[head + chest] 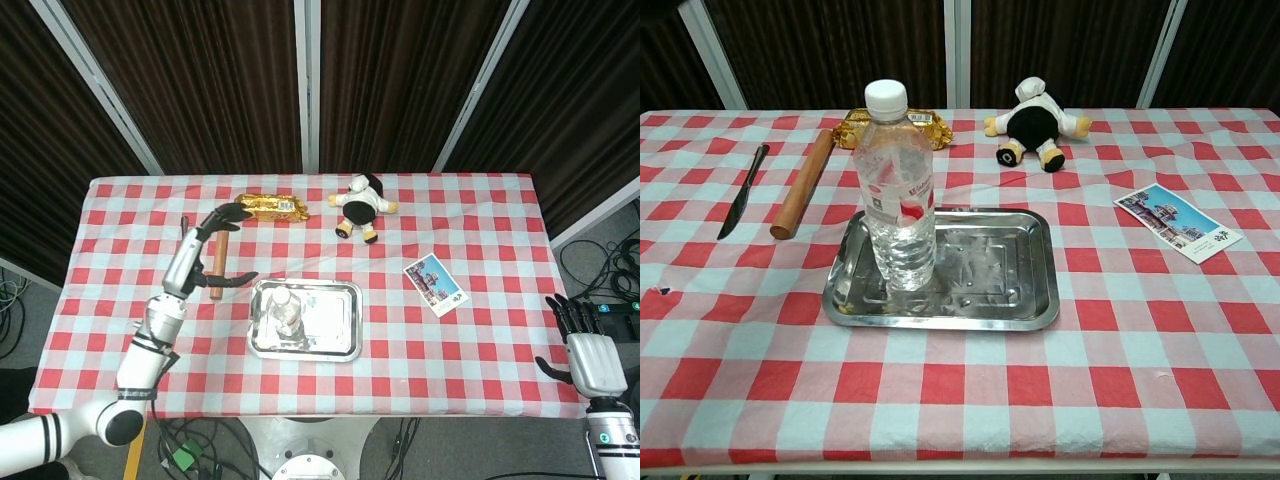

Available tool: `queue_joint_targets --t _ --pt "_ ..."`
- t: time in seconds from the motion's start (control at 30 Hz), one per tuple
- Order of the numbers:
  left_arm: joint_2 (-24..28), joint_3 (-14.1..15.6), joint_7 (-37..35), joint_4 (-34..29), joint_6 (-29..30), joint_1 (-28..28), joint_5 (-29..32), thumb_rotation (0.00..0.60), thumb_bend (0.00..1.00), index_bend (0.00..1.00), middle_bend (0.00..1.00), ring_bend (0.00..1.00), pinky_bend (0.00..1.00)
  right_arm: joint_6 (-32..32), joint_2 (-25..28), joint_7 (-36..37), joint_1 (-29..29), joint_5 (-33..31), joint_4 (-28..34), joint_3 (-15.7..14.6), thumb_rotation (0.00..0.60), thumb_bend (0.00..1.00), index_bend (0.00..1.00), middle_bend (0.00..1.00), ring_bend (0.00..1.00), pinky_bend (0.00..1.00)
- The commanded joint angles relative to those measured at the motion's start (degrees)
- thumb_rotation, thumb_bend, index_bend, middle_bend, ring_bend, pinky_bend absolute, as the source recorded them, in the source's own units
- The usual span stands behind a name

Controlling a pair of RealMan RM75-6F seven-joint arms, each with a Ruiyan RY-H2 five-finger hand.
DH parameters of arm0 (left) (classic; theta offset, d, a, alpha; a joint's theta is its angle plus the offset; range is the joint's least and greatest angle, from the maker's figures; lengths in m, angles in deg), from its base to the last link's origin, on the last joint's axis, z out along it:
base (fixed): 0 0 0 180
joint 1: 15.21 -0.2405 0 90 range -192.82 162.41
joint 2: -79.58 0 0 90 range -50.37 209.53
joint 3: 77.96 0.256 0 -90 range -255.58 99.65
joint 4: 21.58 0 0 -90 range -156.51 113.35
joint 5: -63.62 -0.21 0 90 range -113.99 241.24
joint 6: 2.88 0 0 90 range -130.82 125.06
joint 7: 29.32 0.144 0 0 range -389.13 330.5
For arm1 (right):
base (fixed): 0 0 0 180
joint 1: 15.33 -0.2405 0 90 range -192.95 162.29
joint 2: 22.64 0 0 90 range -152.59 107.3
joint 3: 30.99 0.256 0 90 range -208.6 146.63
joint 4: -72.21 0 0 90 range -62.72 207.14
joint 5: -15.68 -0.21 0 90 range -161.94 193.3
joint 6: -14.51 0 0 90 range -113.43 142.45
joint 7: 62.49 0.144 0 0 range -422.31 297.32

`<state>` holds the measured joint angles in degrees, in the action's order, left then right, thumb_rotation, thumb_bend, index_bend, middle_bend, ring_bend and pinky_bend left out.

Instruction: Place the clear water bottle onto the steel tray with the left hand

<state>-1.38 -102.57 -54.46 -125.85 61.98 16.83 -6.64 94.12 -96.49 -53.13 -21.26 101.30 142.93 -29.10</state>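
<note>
Rolling pin (218, 262) partly hidden behind left hand (205, 250); right hand (590, 357) outside chest view.

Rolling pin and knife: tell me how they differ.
The rolling pin is a thick, light wooden cylinder; the knife is thin, flat and dark. The rolling pin lies nearer the steel tray, the knife further out. Both lie flat, roughly parallel, on the checked cloth.
</note>
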Motion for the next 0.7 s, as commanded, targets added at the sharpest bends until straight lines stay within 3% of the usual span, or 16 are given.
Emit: queue_joint_targets --t 0.03,0.27,0.4,0.57,0.7 --pt "3.6 -1.1 2.6 -0.5 1.5 -1.7 2.6 0.600 0.00 0.24 0.34 0.25 0.28 0.2 0.0 0.0 0.0 0.1 0.1 0.0 0.600 0.11 0.06 0.04 0.00 0.00" --pt "9.0 7.7 6.7 9.3 4.6 -9.1 -0.3 0.600 0.12 0.27 0.35 0.25 0.28 0.5 0.3 0.3 0.1 0.2 0.3 0.0 0.600 0.11 0.06 0.04 0.00 0.00" --pt "10.6 12.6 10.6 14.9 8.1 -12.9 -3.9 0.600 0.12 0.30 0.34 0.25 0.28 0.4 0.2 0.3 0.1 0.1 0.0 0.1 0.600 0.11 0.06 0.04 0.00 0.00" --pt "15.5 19.6 26.1 16.6 10.1 -16.7 -7.2 0.600 0.11 0.31 0.32 0.23 0.25 0.2 -0.3 -0.4 0.0 0.3 -0.2 -0.2 0.600 0.11 0.06 0.04 0.00 0.00" --pt "17.1 24.9 34.3 15.4 11.9 -19.8 -10.7 0.600 0.10 0.30 0.31 0.23 0.25 0.4 -0.3 -0.6 0.1 0.5 -0.2 -0.3 0.600 0.11 0.06 0.04 0.00 0.00"
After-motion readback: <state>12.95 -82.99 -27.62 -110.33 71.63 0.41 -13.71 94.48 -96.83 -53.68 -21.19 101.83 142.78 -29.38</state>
